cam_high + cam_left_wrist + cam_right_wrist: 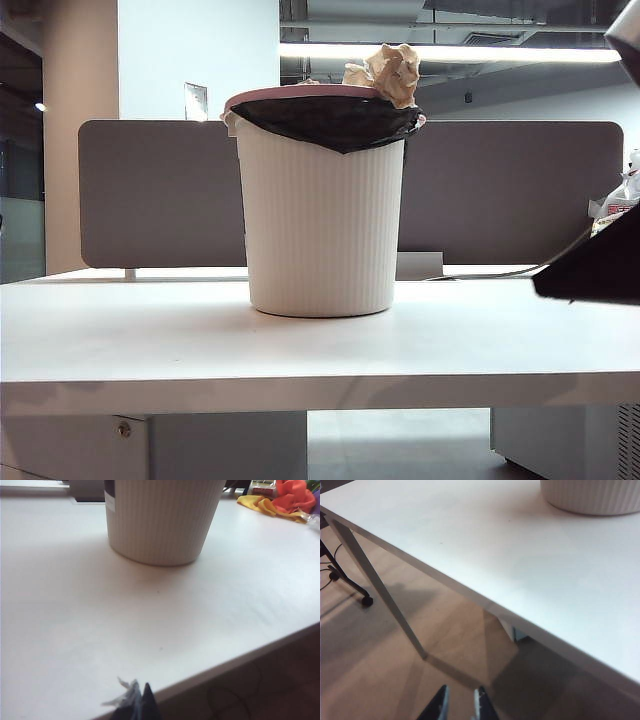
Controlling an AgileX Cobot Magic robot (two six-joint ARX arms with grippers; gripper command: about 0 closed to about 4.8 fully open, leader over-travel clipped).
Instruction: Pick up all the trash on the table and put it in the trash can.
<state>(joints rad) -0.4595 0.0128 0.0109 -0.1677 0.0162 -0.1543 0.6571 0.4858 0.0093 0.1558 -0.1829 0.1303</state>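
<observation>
my left gripper (136, 700): 1, nearest thing in its wrist view, tips nearly closed, holding a bit of pale crumpled material, over the table's front edge.
my right gripper (461, 702): 1, two fingertips (439, 705) showing with a small gap between them, nothing in the gap; out past the table's front edge, over the wooden floor (395, 670). Gap is narrow in frame, can't say how far the jaws stand apart.
dark arm part (600, 265): 1, blurred, cutting in at the exterior view's right edge; can't tell which piece of the arm it is.
table (130, 340): 1 white top, thick front edge; 1 slanted leg (375, 585) seen from my right wrist.
trash can (322, 215): 1, off-white ribbed, upright mid-table, pinkish rim, black liner (330, 120) folded over the front.
trash (392, 72): crumpled tan paper sticking up above the rim on the can's right side. I count 2 lumps showing, the bigger one in front and a paler one just behind, touching. What lies deeper in the can is hidden.
loose trash on the table top: 0 balls in any view.
yellow cloth (262, 505): 1, far right of the can on the table, with 1 orange-red item (294, 494) bunched against it.
white plastic bag (622, 195): 1, at the far right, partly cut off.
divider panel (160, 195): 1, grey-brown, behind the can.
</observation>
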